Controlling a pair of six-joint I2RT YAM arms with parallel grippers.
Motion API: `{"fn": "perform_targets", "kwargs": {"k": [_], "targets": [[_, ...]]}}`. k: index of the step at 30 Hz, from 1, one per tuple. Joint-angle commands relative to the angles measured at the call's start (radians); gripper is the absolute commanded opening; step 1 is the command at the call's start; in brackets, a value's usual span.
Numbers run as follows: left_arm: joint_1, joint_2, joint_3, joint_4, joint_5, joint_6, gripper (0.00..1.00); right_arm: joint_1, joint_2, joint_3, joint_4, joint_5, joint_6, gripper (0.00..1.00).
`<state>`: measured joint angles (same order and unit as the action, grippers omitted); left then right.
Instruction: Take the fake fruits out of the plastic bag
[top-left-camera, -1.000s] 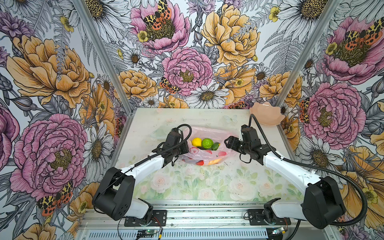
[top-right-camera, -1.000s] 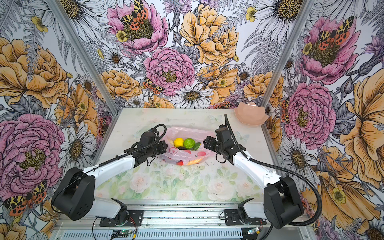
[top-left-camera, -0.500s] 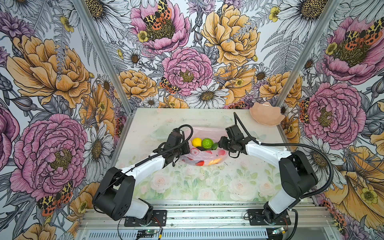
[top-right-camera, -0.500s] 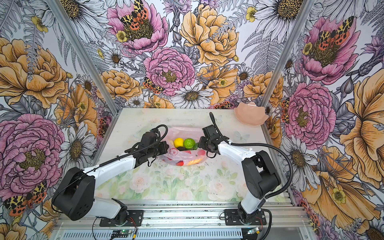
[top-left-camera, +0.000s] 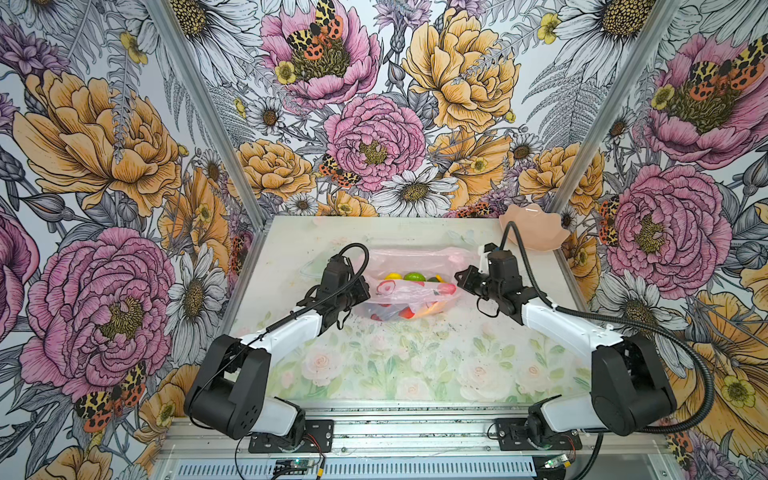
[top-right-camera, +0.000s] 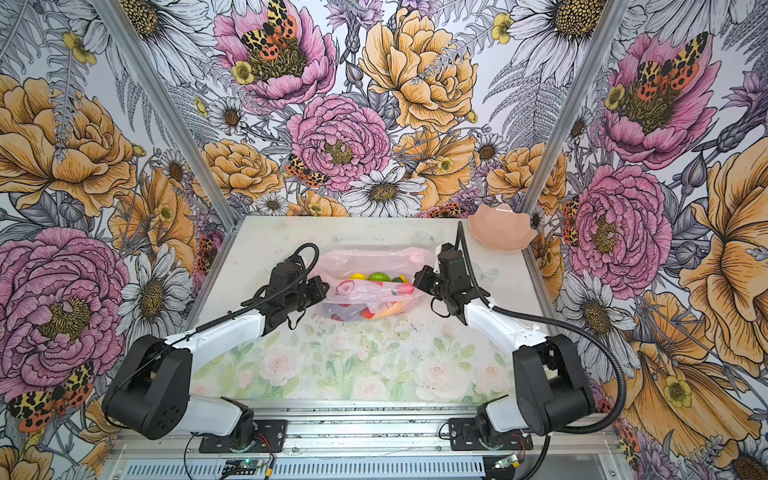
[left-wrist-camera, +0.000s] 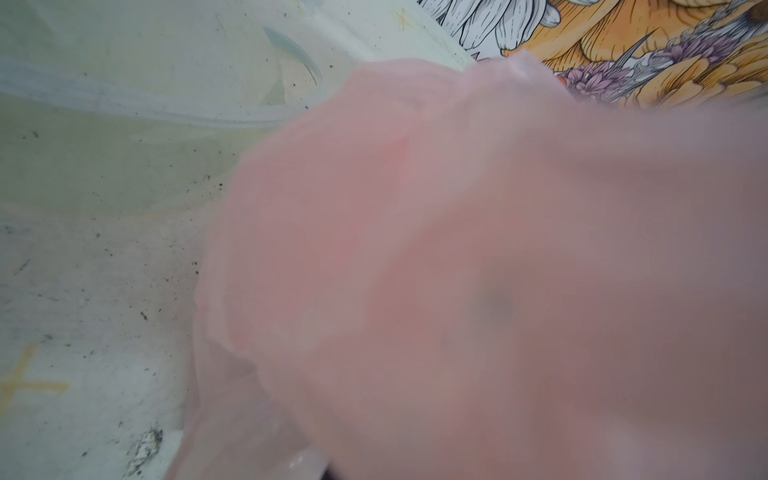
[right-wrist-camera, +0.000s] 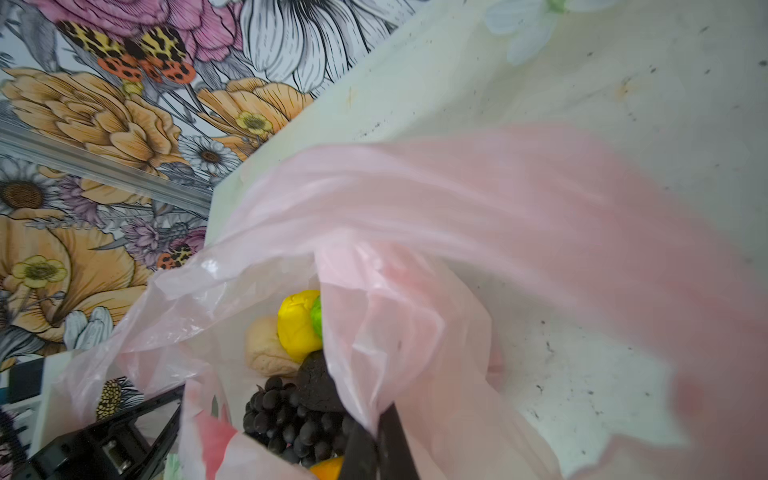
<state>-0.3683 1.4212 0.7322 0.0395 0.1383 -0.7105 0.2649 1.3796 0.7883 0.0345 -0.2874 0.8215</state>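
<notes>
Jaws closed on both sides: left gripper (top-left-camera: 365, 291) pinches the left rim of the plastic bag (top-left-camera: 409, 291), right gripper (top-left-camera: 459, 279) pinches the right rim. Both arms reach inward from the near edge, low over the counter (top-left-camera: 415, 365). Fake fruits (right-wrist-camera: 297, 324) lie inside the bag, mid-counter.

You stood before walls (top-left-camera: 374, 137) papered with huge pink and orange blooms, split by metal posts (top-left-camera: 208, 112). At lower centre, the pale surface (top-left-camera: 395, 365) showed faded roses and dark specks.
</notes>
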Motion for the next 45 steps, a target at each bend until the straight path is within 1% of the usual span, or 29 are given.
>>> {"fn": "perform_targets", "kwargs": {"k": [1, 3, 5, 8, 9, 11, 13, 14, 16, 17, 19, 22, 25, 26, 28, 30, 31, 33, 35, 36, 38, 39, 40, 43, 45], "targets": [[0.048, -0.014, -0.071, 0.194, 0.052, -0.104, 0.0, -0.033, -0.047, -0.103, 0.28, -0.13, 0.05, 0.0], [0.064, 0.006, -0.11, 0.257, 0.05, -0.119, 0.0, -0.035, -0.056, -0.173, 0.37, -0.148, 0.062, 0.0], [0.077, 0.037, -0.117, 0.259, 0.071, -0.122, 0.0, -0.036, -0.051, -0.231, 0.449, -0.149, 0.081, 0.0], [0.079, 0.059, -0.129, 0.248, 0.099, -0.125, 0.0, -0.04, -0.041, -0.28, 0.495, -0.128, 0.096, 0.0], [0.077, 0.056, -0.127, 0.231, 0.098, -0.124, 0.02, -0.039, -0.041, -0.286, 0.5, -0.124, 0.091, 0.0], [0.067, 0.032, -0.102, 0.134, 0.079, -0.107, 0.22, -0.039, -0.05, -0.29, 0.497, -0.12, 0.077, 0.0], [0.044, -0.009, -0.066, 0.019, 0.026, -0.079, 0.4, -0.035, -0.065, -0.28, 0.472, -0.115, 0.055, 0.0], [0.023, -0.035, -0.038, -0.059, -0.03, -0.06, 0.49, -0.029, -0.075, -0.274, 0.444, -0.106, 0.034, 0.0], [-0.026, -0.064, 0.039, -0.242, -0.178, -0.033, 0.66, -0.007, -0.096, -0.255, 0.38, -0.081, -0.013, 0.0], [-0.046, -0.066, 0.077, -0.317, -0.238, -0.017, 0.7, 0.006, -0.107, -0.248, 0.349, -0.066, -0.038, 0.0], [-0.071, -0.05, 0.152, -0.445, -0.334, -0.008, 0.75, 0.031, -0.127, -0.242, 0.311, -0.038, -0.07, 0.0], [-0.091, 0.018, 0.263, -0.574, -0.42, 0.013, 0.8, 0.054, -0.147, -0.24, 0.278, -0.009, -0.097, 0.0], [-0.09, 0.128, 0.36, -0.643, -0.422, 0.032, 0.82, 0.071, -0.159, -0.237, 0.271, -0.004, -0.115, 0.0], [-0.084, 0.166, 0.389, -0.658, -0.407, 0.035, 0.88, 0.077, -0.164, -0.236, 0.271, -0.001, -0.12, 0.0], [-0.077, 0.227, 0.442, -0.682, -0.397, 0.031, 0.92, 0.086, -0.174, -0.233, 0.264, 0.001, -0.133, 0.0], [-0.072, 0.259, 0.468, -0.678, -0.392, 0.029, 0.88, 0.092, -0.183, -0.23, 0.249, 0.003, -0.15, 0.0], [-0.072, 0.269, 0.479, -0.674, -0.39, 0.026, 0.84, 0.092, -0.187, -0.23, 0.238, 0.007, -0.158, 0.0], [-0.069, 0.281, 0.498, -0.671, -0.385, 0.032, 0.72, 0.091, -0.196, -0.23, 0.215, 0.022, -0.168, 0.0], [-0.064, 0.276, 0.485, -0.635, -0.359, 0.044, 0.52, 0.082, -0.198, -0.23, 0.192, 0.034, -0.174, 0.0], [-0.059, 0.263, 0.464, -0.6, -0.329, 0.052, 0.41, 0.071, -0.197, -0.231, 0.186, 0.034, -0.17, 0.0], [-0.047, 0.225, 0.395, -0.51, -0.266, 0.071, 0.27, 0.031, -0.185, -0.237, 0.194, 0.017, -0.141, 0.0], [-0.041, 0.202, 0.36, -0.467, -0.24, 0.08, 0.19, 0.001, -0.171, -0.237, 0.204, -0.006, -0.124, 0.0], [-0.034, 0.177, 0.317, -0.422, -0.213, 0.096, 0.13, -0.024, -0.151, -0.232, 0.208, -0.031, -0.109, 0.0], [-0.01, 0.104, 0.195, -0.29, -0.133, 0.135, 0.01, -0.075, -0.092, -0.207, 0.209, -0.081, -0.074, 0.0], [0.002, 0.052, 0.124, -0.218, -0.099, 0.156, 0.0, -0.081, -0.056, -0.179, 0.182, -0.098, -0.08, 0.0]]}}
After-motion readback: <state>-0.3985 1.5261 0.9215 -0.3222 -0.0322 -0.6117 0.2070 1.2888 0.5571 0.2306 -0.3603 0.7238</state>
